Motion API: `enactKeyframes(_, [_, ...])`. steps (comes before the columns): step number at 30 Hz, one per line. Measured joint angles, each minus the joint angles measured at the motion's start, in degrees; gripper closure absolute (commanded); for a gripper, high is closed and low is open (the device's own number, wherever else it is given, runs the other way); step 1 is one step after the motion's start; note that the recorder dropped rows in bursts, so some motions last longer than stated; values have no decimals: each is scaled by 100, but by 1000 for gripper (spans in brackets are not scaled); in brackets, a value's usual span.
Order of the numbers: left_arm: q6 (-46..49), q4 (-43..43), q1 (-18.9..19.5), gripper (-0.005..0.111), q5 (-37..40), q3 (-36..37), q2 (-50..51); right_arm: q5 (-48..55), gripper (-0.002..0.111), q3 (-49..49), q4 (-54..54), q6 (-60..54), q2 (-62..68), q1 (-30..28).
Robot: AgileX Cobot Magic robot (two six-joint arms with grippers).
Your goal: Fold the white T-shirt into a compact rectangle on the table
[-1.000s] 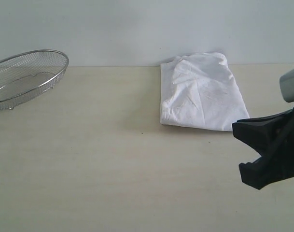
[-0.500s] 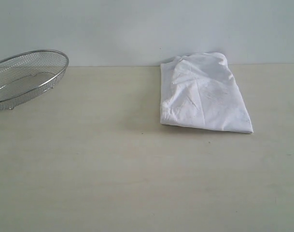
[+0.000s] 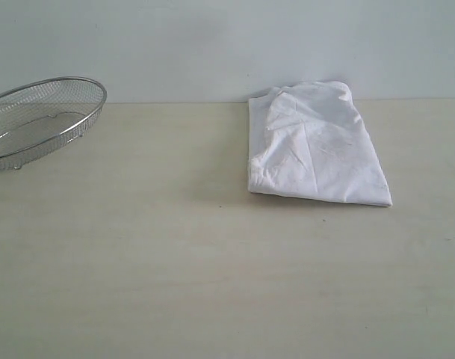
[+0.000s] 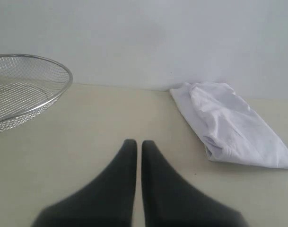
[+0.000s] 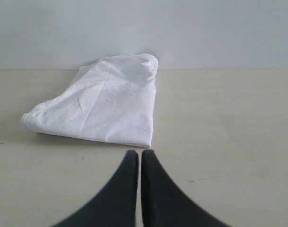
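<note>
The white T-shirt (image 3: 313, 146) lies in the upper right of the middle of the exterior view, on the far part of the table (image 3: 175, 262), its far edge touching or almost touching the pale wall (image 3: 212, 45). It is folded into a thick packet, roughly four-sided, but the lower right corner runs out into a point and the upper left part is puffed and creased.

I judge the folding nearly finished, with only tidying left. To do this well, press the puffed part flat and push the pointed corner inward. Do not pinch only the top layer, as that could open the fold.

The left gripper (image 4: 134, 144) has its two fingers together and holds nothing; it is over bare table, apart from the shirt. The right gripper (image 5: 135, 153) is likewise closed and empty, raised well clear of the shirt. A wire-mesh basket (image 3: 40, 120) stands at the far left.

No lettering, tag or brand can be read; only plain white cloth shows.
</note>
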Motion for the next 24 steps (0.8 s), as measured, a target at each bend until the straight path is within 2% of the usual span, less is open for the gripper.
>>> enactKeyframes(9, [0, 0, 0, 102, 0, 0, 0, 816, 109, 9, 0, -334, -568, -13])
enactKeyframes(24, [11, 0, 0, 102, 0, 0, 0, 923, 109, 27, 0, -375, -592, -23])
